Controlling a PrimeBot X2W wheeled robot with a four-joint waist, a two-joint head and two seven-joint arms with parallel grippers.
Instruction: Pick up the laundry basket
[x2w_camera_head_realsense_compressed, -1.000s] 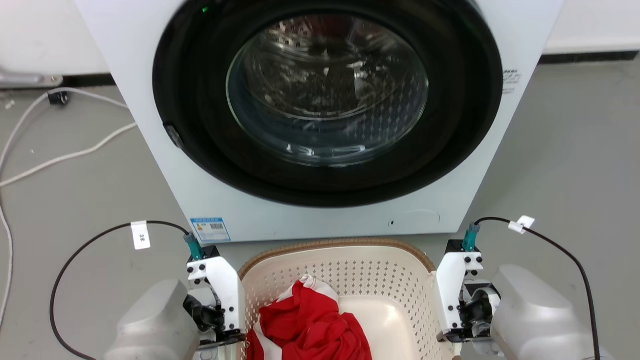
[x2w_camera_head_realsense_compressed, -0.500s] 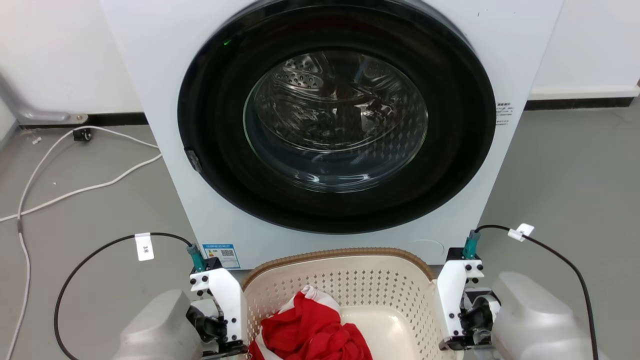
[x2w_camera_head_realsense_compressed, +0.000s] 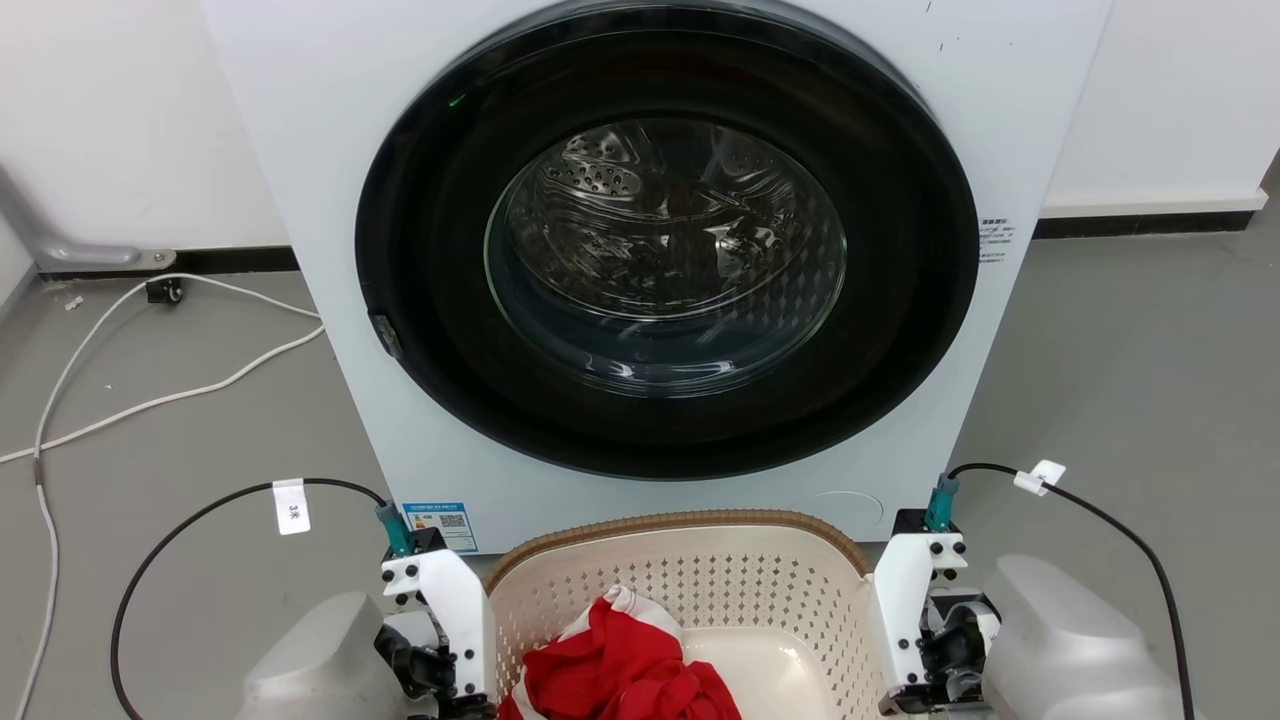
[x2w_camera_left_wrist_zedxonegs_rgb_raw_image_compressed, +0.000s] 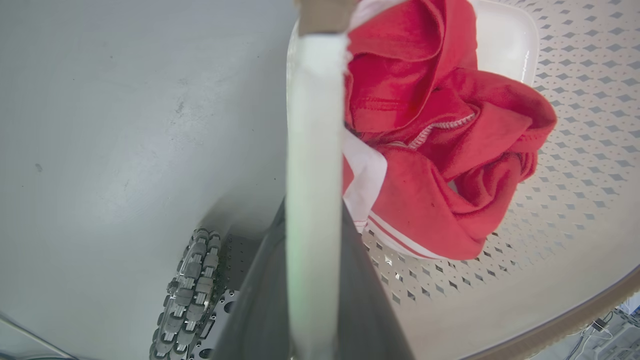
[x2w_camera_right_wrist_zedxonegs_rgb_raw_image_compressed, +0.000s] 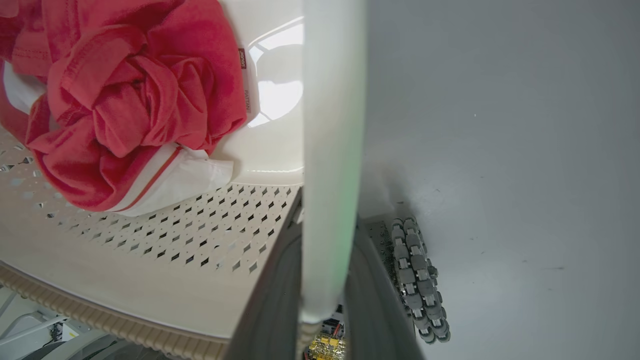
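**Between both grippers: basket held by its two side handles**

Low in the head view, in front of the front-loading washing machine (x2w_camera_head_realsense_compressed: 640, 300), the laundry basket (x2w_camera_head_realsense_compressed: 760, 590) sits between the two arms. Its brown woven-look rim curves just below the washer's door. A crumpled red garment (x2w_camera_head_realsense_compressed: 610, 670) with white trim lies in its near left part.

The left gripper (x2w_camera_left_wrist_zedxonegs_rgb_raw_image_compressed: 313, 210) is clamped on the left handle (x2w_camera_left_wrist_zedxonegs_rgb_raw_image_compressed: 312, 100), with a dark finger on either side of the white strip. The right gripper (x2w_camera_right_wrist_zedxonegs_rgb_raw_image_compressed: 327, 210) is closed in the same way on the right handle (x2w_camera_right_wrist_zedxonegs_rgb_raw_image_compressed: 332, 100).

The basket is thin perforated plastic with one garment inside, so it should be light. Its walls look stiff enough to keep their shape but may flex if the arms pull apart or squeeze inward. The smooth handles are the right place to hold it, one on each side. Uneven lifting would probably tilt the basket and slide the cloth. Whether the base has left the grey floor (x2w_camera_head_realsense_compressed: 1130, 380) cannot be told for certain.

Compared with a second ago, the whole head view has shifted. More wall shows beside the washer, and the door sits lower in the picture, so the camera has moved. The basket, garment and both grippers keep the same arrangement with one another.
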